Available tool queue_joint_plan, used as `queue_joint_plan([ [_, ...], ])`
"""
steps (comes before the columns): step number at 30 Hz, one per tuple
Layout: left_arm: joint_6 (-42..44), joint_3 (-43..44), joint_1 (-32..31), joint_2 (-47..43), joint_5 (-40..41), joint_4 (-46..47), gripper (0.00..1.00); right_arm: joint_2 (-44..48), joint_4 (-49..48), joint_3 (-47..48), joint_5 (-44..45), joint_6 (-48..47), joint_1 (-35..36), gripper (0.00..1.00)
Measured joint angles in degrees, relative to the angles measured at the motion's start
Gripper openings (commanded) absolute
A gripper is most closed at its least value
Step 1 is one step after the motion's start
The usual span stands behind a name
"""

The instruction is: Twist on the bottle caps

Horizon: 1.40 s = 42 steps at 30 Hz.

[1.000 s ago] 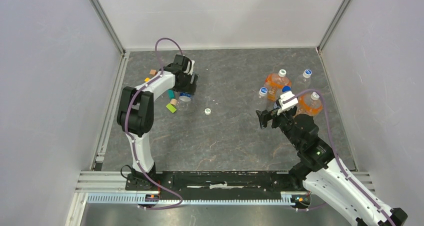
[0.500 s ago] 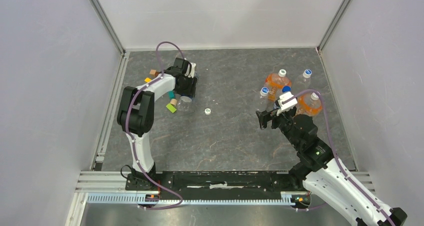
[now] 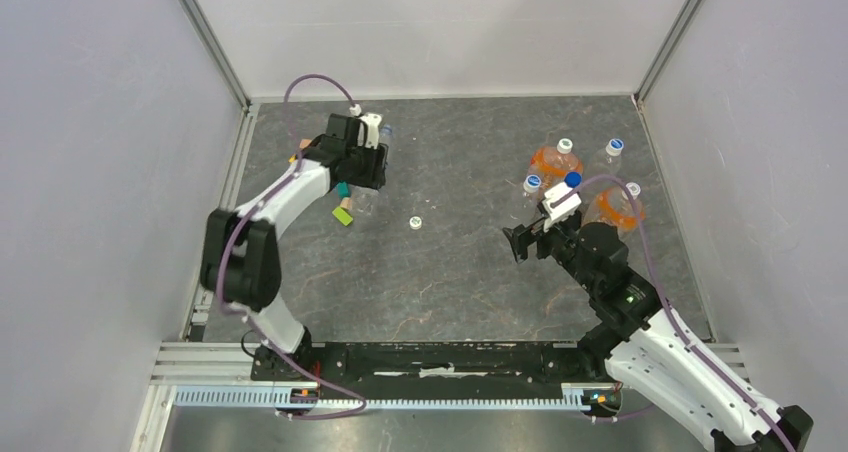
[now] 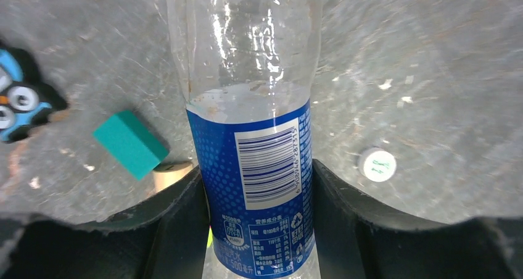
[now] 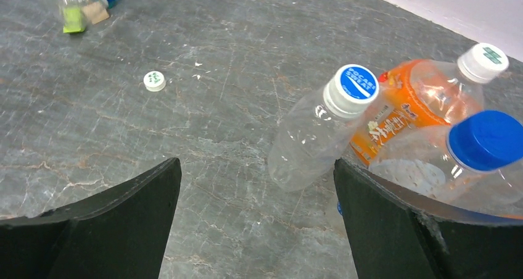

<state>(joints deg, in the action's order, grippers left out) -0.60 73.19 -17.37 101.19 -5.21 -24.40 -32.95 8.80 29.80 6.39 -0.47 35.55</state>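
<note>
My left gripper [image 4: 256, 180] is shut on the bottle with the blue label [image 4: 253, 106]; both pads press on the label band. The bottle looks empty and its neck runs out of the wrist view. From above, the gripper [image 3: 362, 162] is at the back left and the bottle's clear end [image 3: 362, 202] shows beside it. One white bottle cap [image 3: 414, 222] lies loose on the table, also seen from both wrists [image 4: 377, 165] [image 5: 154, 80]. My right gripper [image 3: 518, 242] [image 5: 256, 168] stands open and empty. A slim unlabelled bottle [image 5: 308, 143] with a cap on stands just beyond it.
Two orange-labelled bottles [image 3: 553, 160] [image 3: 620, 207], a blue-capped bottle [image 3: 572, 180] and another clear bottle [image 3: 612, 152] cluster at the back right. Small coloured blocks, teal [image 4: 129, 143] and green [image 3: 343, 217], lie near the left gripper. Enclosure walls stand on three sides.
The left jaws closed on the blue-label bottle, and that arm rose a little with it. The right gripper shifted slightly left and stayed open.
</note>
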Motion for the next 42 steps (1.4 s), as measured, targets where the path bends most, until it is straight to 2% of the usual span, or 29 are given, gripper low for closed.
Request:
queue_joint_plan([
  [6, 1.7, -6.29, 0.0, -18.58, -2.27, 5.46, 0.57, -5.05, 1.81, 5.11, -3.54, -2.03, 0.02, 0.98],
  [11, 4.42, -15.56, 0.0, -34.53, -4.15, 12.57, 0.57, -10.99, 3.28, 11.52, -7.32, -3.02, 0.13, 0.95],
  [17, 7.15, -27.65, 0.0, -50.8, -5.05, 17.0, 0.59, -20.35, 5.07, 19.1, -7.39, -4.17, 5.49, 0.95],
  [22, 9.18, -32.65, 0.0, -59.74, -5.33, 17.62, 0.59, -29.29, 6.16, 23.82, -6.34, -5.03, 9.75, 0.93],
  [33, 10.73, -50.95, 0.0, -79.1, -6.19, 22.45, 0.58, -52.43, 7.04, 31.93, -5.7, -5.46, 12.0, 0.85],
  [42, 10.71, -53.99, -0.02, -81.09, -6.34, 25.66, 0.57, -69.35, 6.62, 39.15, -5.01, -5.95, 12.76, 0.74],
])
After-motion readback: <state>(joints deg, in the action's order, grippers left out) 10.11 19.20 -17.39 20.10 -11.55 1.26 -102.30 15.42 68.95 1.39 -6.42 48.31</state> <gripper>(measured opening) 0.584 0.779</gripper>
